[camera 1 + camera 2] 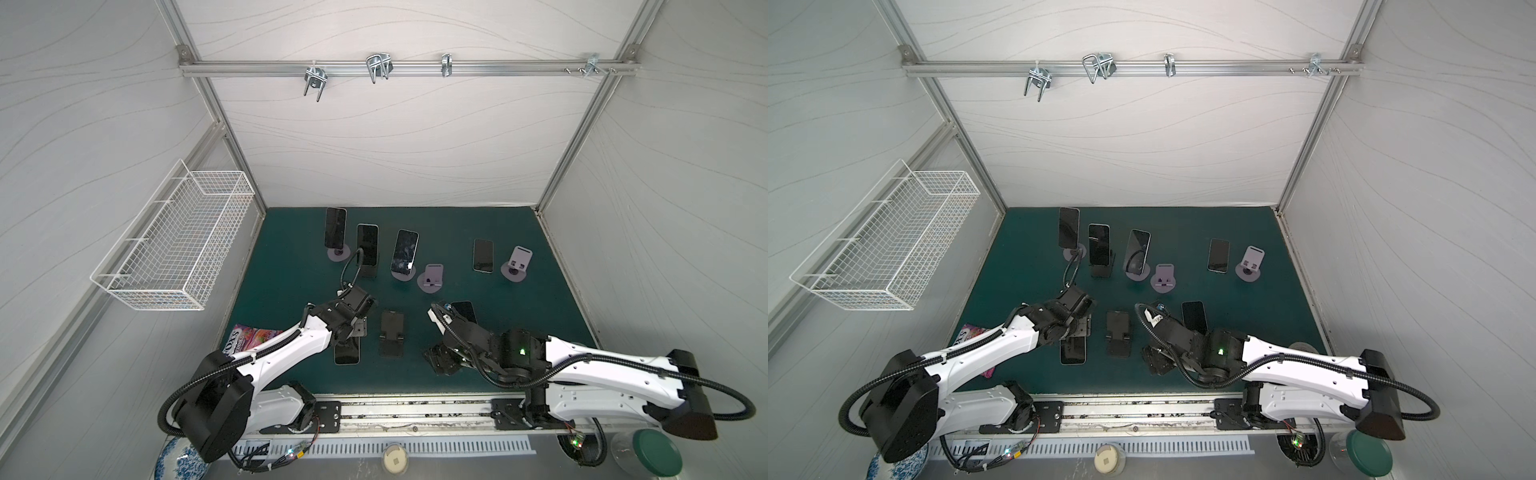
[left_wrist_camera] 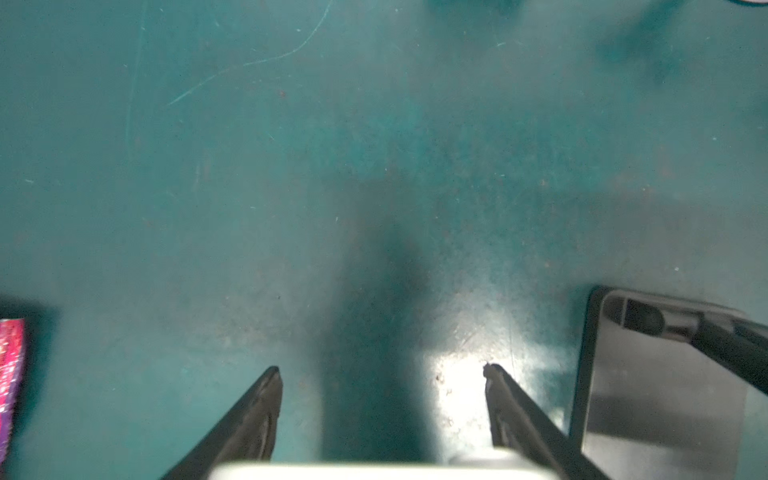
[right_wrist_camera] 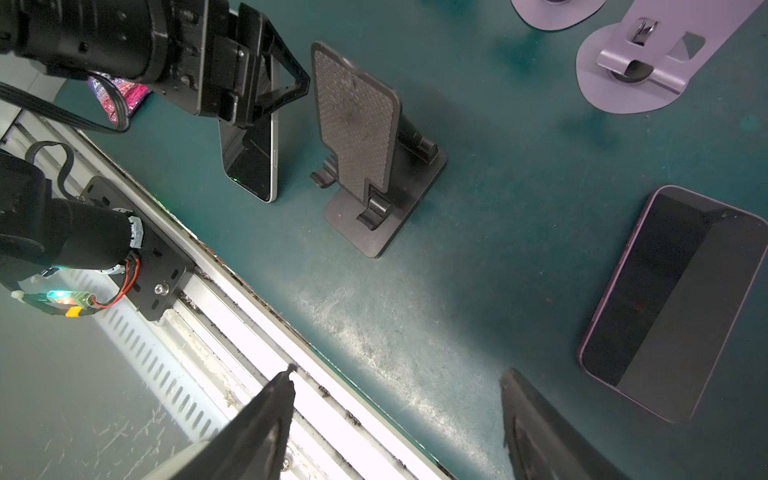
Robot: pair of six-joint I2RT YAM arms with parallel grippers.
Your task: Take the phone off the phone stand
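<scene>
Three phones stand on stands at the back in both top views: one (image 1: 335, 227) on a lavender stand, one (image 1: 367, 245) on a black stand, one (image 1: 404, 251) on a lavender stand. A black phone stand (image 1: 392, 332) (image 3: 365, 145) near the front is empty. A white-edged phone (image 1: 347, 353) (image 2: 665, 395) is held just left of it. My left gripper (image 1: 358, 328) (image 2: 382, 369) holds that phone over bare mat. My right gripper (image 1: 434, 359) (image 3: 398, 370) is open and empty over the mat's front edge. A purple phone (image 3: 673, 299) lies flat near it.
Two empty lavender stands (image 1: 432, 277) (image 1: 517, 262) and a flat phone (image 1: 483, 255) sit at the back right. A snack packet (image 1: 253, 334) lies at the front left. A wire basket (image 1: 174, 245) hangs on the left wall. The metal rail (image 1: 415, 411) runs along the front.
</scene>
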